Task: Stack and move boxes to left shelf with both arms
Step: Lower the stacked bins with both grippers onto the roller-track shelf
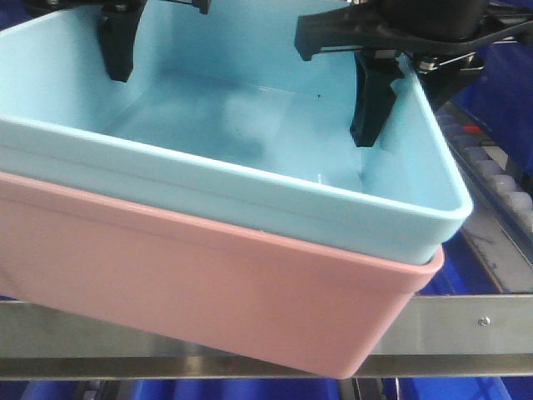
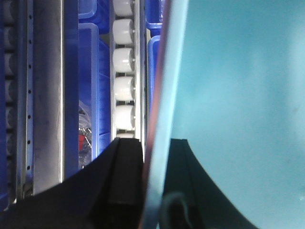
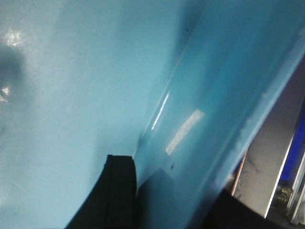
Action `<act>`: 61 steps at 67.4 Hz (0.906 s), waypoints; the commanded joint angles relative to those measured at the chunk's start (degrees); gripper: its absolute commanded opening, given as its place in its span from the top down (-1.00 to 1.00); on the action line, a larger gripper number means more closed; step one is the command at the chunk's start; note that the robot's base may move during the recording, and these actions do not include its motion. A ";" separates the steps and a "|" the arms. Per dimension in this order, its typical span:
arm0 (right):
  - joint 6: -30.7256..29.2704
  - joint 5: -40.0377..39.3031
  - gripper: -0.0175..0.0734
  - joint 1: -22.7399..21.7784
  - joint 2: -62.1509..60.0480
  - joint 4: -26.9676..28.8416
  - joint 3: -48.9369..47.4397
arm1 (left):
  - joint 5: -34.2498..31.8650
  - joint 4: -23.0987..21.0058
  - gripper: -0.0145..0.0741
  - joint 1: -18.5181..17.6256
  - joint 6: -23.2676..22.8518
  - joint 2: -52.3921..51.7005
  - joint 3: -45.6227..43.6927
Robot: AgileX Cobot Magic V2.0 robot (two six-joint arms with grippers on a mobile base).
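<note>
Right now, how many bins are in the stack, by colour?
Light blue bin: 1, nested on top
Salmon pink bin: 1, underneath
Total: 2

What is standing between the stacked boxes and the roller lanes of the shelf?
Nothing visible does. The blue box sits nested in the pink box, above the metal front bar; white rollers lie beside them, with no obstacle seen.
</note>
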 commanded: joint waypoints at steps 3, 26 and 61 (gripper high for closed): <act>-1.57 -14.00 0.49 1.80 -2.88 6.02 -3.89 | -12.58 -7.56 0.69 -2.49 -0.69 -2.21 -2.46; -1.57 -14.00 0.49 1.80 -2.88 6.02 -3.89 | -12.58 -7.56 0.69 -2.49 -0.69 -2.21 -2.46; -1.57 -14.18 0.49 1.80 -2.88 6.02 -3.89 | -12.94 -7.56 0.69 -2.49 -0.69 -2.21 -2.46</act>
